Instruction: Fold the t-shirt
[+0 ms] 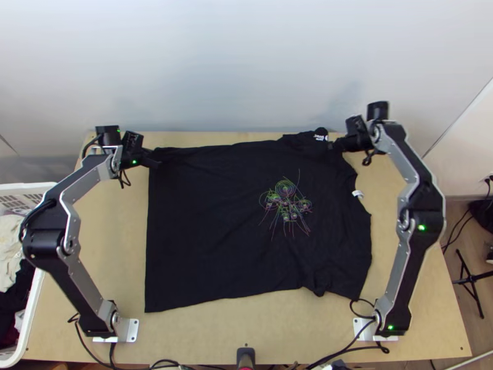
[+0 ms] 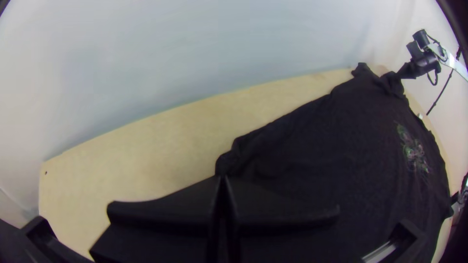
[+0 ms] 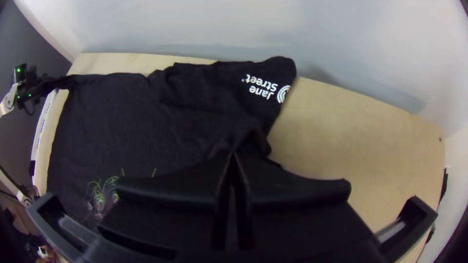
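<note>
A black t-shirt (image 1: 209, 222) lies spread on the table, its hem at the left, its collar at the right, a colourful print on its front. In the top view my left gripper (image 1: 154, 161) is at the hem's far corner; in the left wrist view the left gripper (image 2: 223, 180) is shut on the cloth there. My right gripper (image 1: 334, 146) is at the far shoulder, beside the sleeve with white lettering. In the right wrist view the right gripper (image 3: 234, 158) is shut on a raised, bunched bit of the shirt (image 3: 112, 117).
A white basket (image 1: 31, 320) with clothes stands at the left of the wooden table (image 1: 246, 333). A pale wall rises behind the table's far edge. Cables run along the near edge, and a dark tool handle stands at its middle.
</note>
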Action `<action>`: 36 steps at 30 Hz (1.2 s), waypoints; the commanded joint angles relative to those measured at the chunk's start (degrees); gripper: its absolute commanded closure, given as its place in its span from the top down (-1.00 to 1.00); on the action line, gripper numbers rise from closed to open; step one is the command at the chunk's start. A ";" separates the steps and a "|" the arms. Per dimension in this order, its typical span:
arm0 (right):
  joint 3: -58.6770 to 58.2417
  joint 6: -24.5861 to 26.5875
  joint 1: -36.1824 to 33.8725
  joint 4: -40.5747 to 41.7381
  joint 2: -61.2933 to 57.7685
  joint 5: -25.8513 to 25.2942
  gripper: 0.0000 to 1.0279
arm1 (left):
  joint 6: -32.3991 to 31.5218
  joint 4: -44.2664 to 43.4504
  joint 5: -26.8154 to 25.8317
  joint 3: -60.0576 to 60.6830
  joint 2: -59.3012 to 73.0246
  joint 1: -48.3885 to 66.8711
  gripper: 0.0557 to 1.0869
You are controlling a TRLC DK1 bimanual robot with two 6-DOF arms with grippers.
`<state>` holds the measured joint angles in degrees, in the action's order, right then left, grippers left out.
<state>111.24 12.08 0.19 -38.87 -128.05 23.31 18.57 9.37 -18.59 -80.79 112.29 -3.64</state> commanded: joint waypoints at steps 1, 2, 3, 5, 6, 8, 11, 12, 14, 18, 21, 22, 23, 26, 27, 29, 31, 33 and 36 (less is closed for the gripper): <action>5.65 1.55 -0.01 -3.49 -6.69 -0.46 -0.95 | 0.59 1.71 2.42 -2.09 4.43 1.09 -0.92; 5.65 1.63 -0.10 -3.58 -6.95 -0.46 -0.95 | 0.50 1.80 2.42 -2.00 4.34 1.44 -0.92; 5.74 1.81 -0.27 -3.58 -7.21 -0.46 -0.95 | 0.59 1.97 2.59 -1.82 4.34 1.79 -0.92; 6.62 1.99 -0.54 -3.58 -8.27 -0.46 -0.95 | 0.77 2.06 3.47 -1.82 4.87 2.41 -0.92; 7.32 1.99 -0.80 -3.58 -8.88 -0.46 -0.95 | 0.86 1.97 4.26 -2.00 5.04 2.58 -0.92; 9.78 1.46 -1.68 -3.58 -10.29 -0.46 -0.95 | 0.59 2.06 4.44 -2.79 5.22 2.41 -0.92; 13.12 0.23 -2.73 -3.58 -11.17 -0.37 -0.95 | 0.33 3.11 4.53 -3.14 3.81 2.32 -0.92; 13.74 -0.12 -3.17 -3.58 -11.17 -0.46 -0.95 | 0.07 3.82 4.53 -3.14 2.85 2.32 -0.92; 15.15 -1.00 -4.14 -3.58 -11.08 -0.37 -0.95 | -0.64 4.17 4.53 -2.53 0.12 2.41 -0.92; 15.32 -1.44 -5.37 -5.07 -9.59 -0.37 -0.95 | -2.13 5.84 3.21 -1.30 -5.94 2.94 -0.92; 13.48 -0.39 -5.90 -8.94 -5.98 0.95 -0.95 | -2.13 6.19 3.03 2.13 -11.74 4.61 -0.92; 11.54 -0.21 -6.07 -8.94 -4.14 1.91 -0.95 | -2.13 6.28 2.94 3.36 -13.76 5.22 -0.92; 9.52 0.14 -6.16 -8.94 -2.21 2.79 -0.95 | -2.31 6.37 2.86 4.68 -15.87 5.75 -0.92; 2.67 2.16 -6.16 -8.94 3.60 3.85 -0.95 | -2.31 6.45 2.86 8.55 -21.32 7.68 -0.92; 0.29 2.78 -6.16 -8.94 5.53 4.29 -0.95 | -2.31 6.45 2.86 9.95 -22.82 8.21 -0.92; -4.19 3.83 -6.60 -8.85 9.22 5.17 -0.95 | -2.04 6.45 2.86 12.50 -25.28 8.65 -0.92; -8.23 4.18 -7.04 -8.68 12.38 6.13 -0.95 | -1.87 6.63 2.94 14.88 -27.30 8.65 -0.92; -11.92 5.59 -7.57 -8.68 14.41 6.22 -0.95 | -1.43 7.07 2.94 16.90 -28.35 8.47 -0.92; -16.06 7.44 -9.68 -8.50 15.64 6.22 -0.95 | 0.15 7.77 3.30 19.53 -28.44 6.72 -0.92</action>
<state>105.73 16.43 -6.85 -47.24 -118.58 28.53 16.99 16.14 -15.62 -67.79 88.18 4.03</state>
